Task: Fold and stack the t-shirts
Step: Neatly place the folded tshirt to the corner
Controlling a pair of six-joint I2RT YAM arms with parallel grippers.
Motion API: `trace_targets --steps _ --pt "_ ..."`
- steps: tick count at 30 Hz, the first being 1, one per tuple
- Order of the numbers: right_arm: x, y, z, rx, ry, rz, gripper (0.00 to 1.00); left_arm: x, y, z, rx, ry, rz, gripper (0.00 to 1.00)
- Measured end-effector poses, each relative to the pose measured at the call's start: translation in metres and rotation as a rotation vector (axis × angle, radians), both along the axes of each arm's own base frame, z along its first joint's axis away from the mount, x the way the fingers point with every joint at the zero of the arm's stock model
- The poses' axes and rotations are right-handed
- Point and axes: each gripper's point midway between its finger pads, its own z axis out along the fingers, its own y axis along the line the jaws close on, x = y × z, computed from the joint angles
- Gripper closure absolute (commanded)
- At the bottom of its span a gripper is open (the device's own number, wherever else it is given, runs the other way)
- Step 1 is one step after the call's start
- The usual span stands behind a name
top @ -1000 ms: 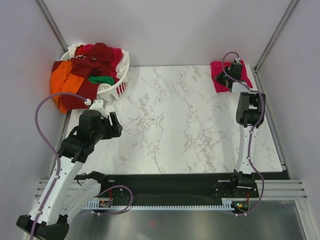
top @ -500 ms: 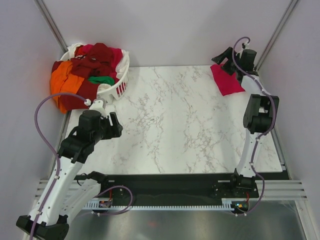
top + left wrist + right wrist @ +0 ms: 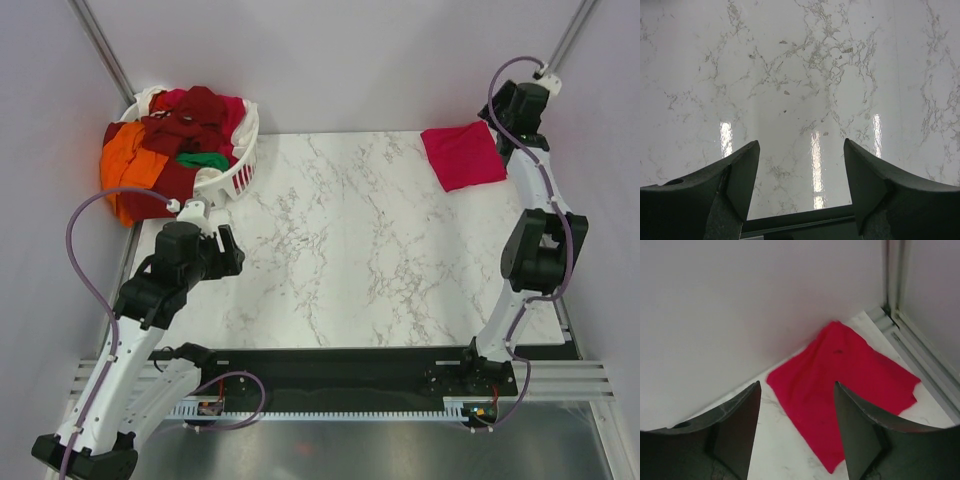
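Observation:
A folded crimson-pink t-shirt (image 3: pixel 463 156) lies flat at the table's back right corner; in the right wrist view this shirt (image 3: pixel 850 390) sits below and beyond the fingers. My right gripper (image 3: pixel 517 104) hangs raised above and just right of it, open (image 3: pixel 796 385), holding nothing. More t-shirts, maroon (image 3: pixel 190 115), orange (image 3: pixel 122 160) and green (image 3: pixel 203 159), are heaped in and over the white basket (image 3: pixel 237 176) at the back left. My left gripper (image 3: pixel 227 250) hovers open (image 3: pixel 801 145) over bare marble, near the basket.
The marble tabletop (image 3: pixel 350 250) has walls on three sides, with metal corner posts (image 3: pixel 560 55) at the back. The orange shirt spills over the table's left edge. A black strip (image 3: pixel 330 365) runs along the near edge by the arm bases.
My right gripper opened and let go of the crimson-pink shirt, then rose toward the back right corner. The shirt now lies flat and uncovered. The left arm has barely moved.

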Motion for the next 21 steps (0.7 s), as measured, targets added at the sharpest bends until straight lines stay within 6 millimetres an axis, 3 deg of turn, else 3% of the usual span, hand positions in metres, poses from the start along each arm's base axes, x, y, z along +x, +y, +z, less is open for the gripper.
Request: trace_targets --steps 2,5,8,10,17,21 --pt "0.010 -0.019 -0.064 0.018 0.132 -0.040 0.36 0.000 0.000 0.000 -0.001 -0.002 0.000 0.24" --pt "0.008 -0.035 -0.164 0.056 0.348 -0.070 0.37 -0.001 0.000 0.002 -0.003 -0.008 0.000 0.24" --pt "-0.003 -0.038 -0.228 0.081 0.500 -0.080 0.39 -0.001 0.000 0.002 -0.003 -0.009 -0.001 0.24" --pt "-0.008 -0.037 -0.244 0.082 0.542 -0.086 0.39 -0.001 0.000 0.002 -0.003 -0.008 0.000 0.24" --pt "0.005 -0.031 -0.236 0.085 0.480 -0.085 0.39 -0.001 0.000 0.001 -0.002 -0.005 0.000 0.24" --pt "0.005 -0.023 -0.245 0.127 0.465 -0.084 0.40 0.000 0.000 0.000 -0.001 -0.002 -0.001 0.24"
